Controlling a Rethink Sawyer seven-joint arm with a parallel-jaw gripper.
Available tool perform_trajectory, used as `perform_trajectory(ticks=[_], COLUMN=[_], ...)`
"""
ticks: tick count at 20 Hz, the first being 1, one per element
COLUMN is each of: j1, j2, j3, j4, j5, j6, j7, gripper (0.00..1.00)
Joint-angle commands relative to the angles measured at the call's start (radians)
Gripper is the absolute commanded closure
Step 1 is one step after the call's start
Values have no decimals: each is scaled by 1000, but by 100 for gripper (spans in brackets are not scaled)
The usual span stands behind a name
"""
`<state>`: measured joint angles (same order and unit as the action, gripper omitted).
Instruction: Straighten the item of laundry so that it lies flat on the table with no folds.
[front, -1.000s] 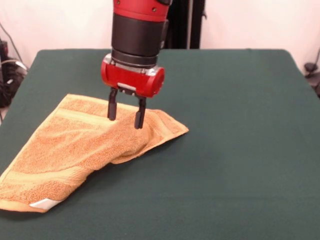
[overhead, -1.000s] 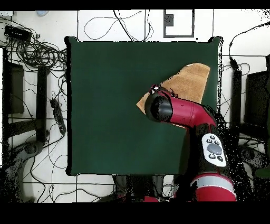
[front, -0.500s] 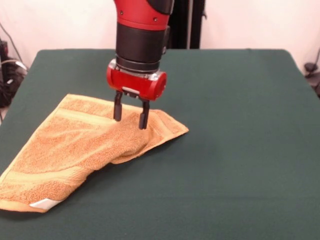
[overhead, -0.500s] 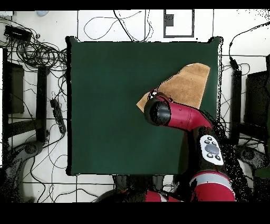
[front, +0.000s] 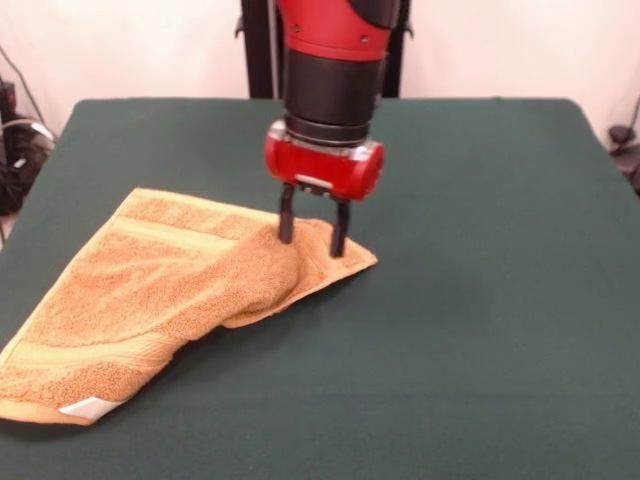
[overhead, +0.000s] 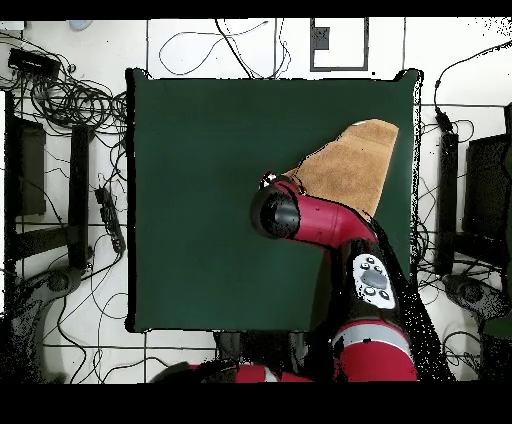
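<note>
Just above the frame's centre in the front view, the gripper (front: 312, 232) hangs from the red and black arm (front: 333, 60) with its two dark fingers (front: 286, 220) apart, pointing down. Nothing is held between them. Their tips stand over the right-hand corner of the towel (front: 160, 290); how high they are, and whether they make contact with the cloth, cannot be made out. That corner is a thin flat point reaching right toward the middle of the table (front: 480, 300). Left of the fingers a thick fold of cloth bulges up and rolls over, so the towel lies doubled and roughly triangular. It spreads toward the lower left of the frame, where a small white tag (front: 88, 407) shows at the bottom edge. Pale woven bands run across the cloth. From overhead, the towel (overhead: 350, 168) sits in the upper right part of the green table (overhead: 200, 200), partly covered by the arm (overhead: 320, 220).
</note>
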<state>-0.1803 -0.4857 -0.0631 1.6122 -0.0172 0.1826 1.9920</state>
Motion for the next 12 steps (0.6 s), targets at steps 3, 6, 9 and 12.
perform_trajectory(ticks=[3, 6, 9, 12], j1=[73, 70, 57, 36], j2=[56, 69, 80, 97], j3=[70, 80, 94, 108], j4=[97, 90, 88, 81], j5=[116, 124, 125, 110], j6=[-69, -88, -102, -116], j7=[268, 252, 238, 210], gripper=[0, 0, 0, 0])
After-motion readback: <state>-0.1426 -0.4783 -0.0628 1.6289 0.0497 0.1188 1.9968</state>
